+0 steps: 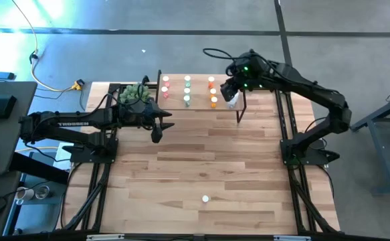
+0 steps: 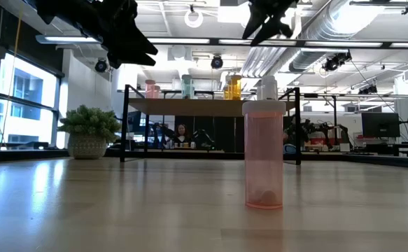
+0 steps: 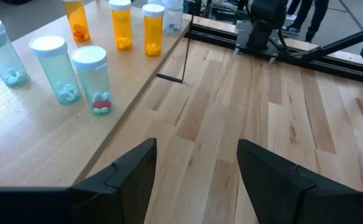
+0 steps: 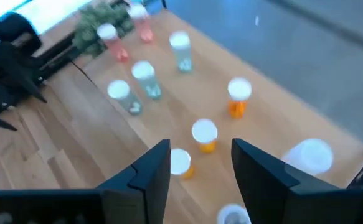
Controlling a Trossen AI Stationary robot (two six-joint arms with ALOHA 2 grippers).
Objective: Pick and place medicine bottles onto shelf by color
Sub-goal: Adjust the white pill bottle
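While the high view shows the shelf only as a small board dotted with colour, the left wrist view resolves green bottles and orange bottles standing in rows on it. One pink bottle, large in the low view, stands alone on the tabletop. Hovering beside the shelf, the left gripper has its fingers apart and empty. Above the shelf's far end, the right gripper likewise shows parted, empty fingers.
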